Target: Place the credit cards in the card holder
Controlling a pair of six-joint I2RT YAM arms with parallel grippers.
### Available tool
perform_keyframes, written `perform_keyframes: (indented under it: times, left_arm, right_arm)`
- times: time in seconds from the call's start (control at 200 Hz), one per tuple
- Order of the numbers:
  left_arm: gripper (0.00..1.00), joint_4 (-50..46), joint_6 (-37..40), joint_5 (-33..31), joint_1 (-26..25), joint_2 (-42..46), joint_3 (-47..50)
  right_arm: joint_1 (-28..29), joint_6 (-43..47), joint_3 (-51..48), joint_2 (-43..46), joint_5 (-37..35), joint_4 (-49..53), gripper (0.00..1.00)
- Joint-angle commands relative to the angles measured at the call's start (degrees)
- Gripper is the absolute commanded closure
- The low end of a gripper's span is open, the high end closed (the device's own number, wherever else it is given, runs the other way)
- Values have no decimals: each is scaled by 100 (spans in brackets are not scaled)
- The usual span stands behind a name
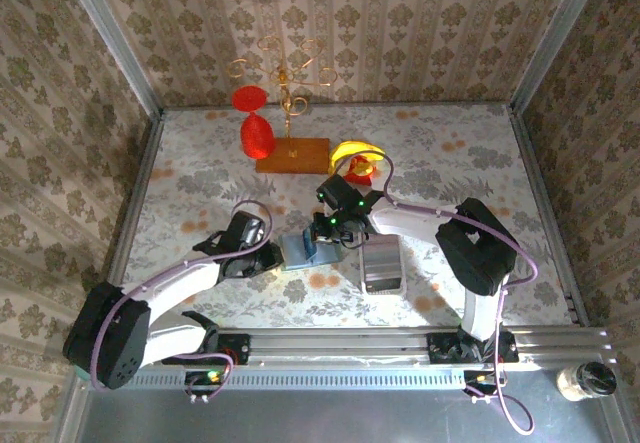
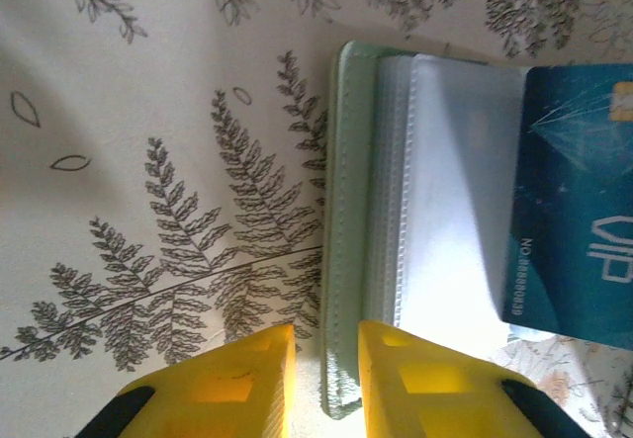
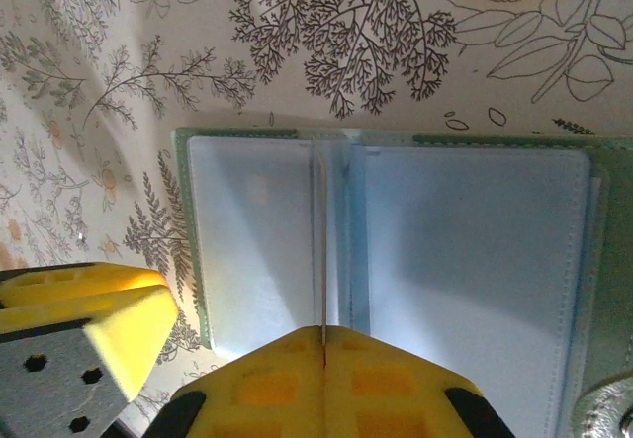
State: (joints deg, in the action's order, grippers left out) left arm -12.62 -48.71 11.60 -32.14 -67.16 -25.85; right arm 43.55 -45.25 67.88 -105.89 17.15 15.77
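The card holder [image 3: 465, 260], a sage-green wallet, lies open on the patterned table, its clear sleeves [image 2: 445, 191] facing up. My left gripper [image 2: 326, 384] is part open at the green cover's left edge [image 2: 341, 220]; in the top view this gripper [image 1: 272, 260] is at the wallet's left side. My right gripper [image 3: 323, 344] is shut on a blue credit card [image 2: 579, 191], seen edge-on [image 3: 322, 250] over the wallet's middle fold. From the left wrist, the card's "VIP" face hangs over the right side of the sleeves. A pale clasp [image 3: 613, 408] shows at the wallet's right end.
A long white tray [image 1: 382, 266] with a grey-striped inside lies just right of the wallet. Behind stand a gold rack on a wooden base [image 1: 292, 153], a red goblet [image 1: 257, 135] and a yellow and red object [image 1: 357, 158]. A jar [image 1: 585, 381] sits off the table's near right corner.
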Motion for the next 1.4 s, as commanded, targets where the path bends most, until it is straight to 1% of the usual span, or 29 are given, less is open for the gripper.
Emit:
perform_keyframes:
  times: [0.0,0.2,0.445,0.675,0.875,1.025,1.27,1.4]
  left_arm:
    - [77,98,147,-6,50,-76,105]
    - [78,180,151,9,33,-190,143]
    - [78,247,151,19,-3,-306,123]
    - [84,357,165,1,-29,-418,196]
    - [84,381,154,-77,-55,-508,233]
    - [85,446,177,-124,-64,-579,251]
    - [85,506,186,-78,-91,-685,255]
    - [85,513,195,-95,-99,-711,260]
  right_arm:
    - [32,-114,-92,-46,-97,-82,100]
    - [42,-291,-401,120,-168,-292,100]
    - [101,-476,-516,103,25,-466,100]
    - [147,-577,-605,163,204,-474,100]
    - [155,-542,-730,290,296,-396,100]
    - [157,-397,-644,310,427,-171,100]
    - [174,-470,-513,100,704,-552,100]
    - [183,-510,-485,55,729,-642,100]
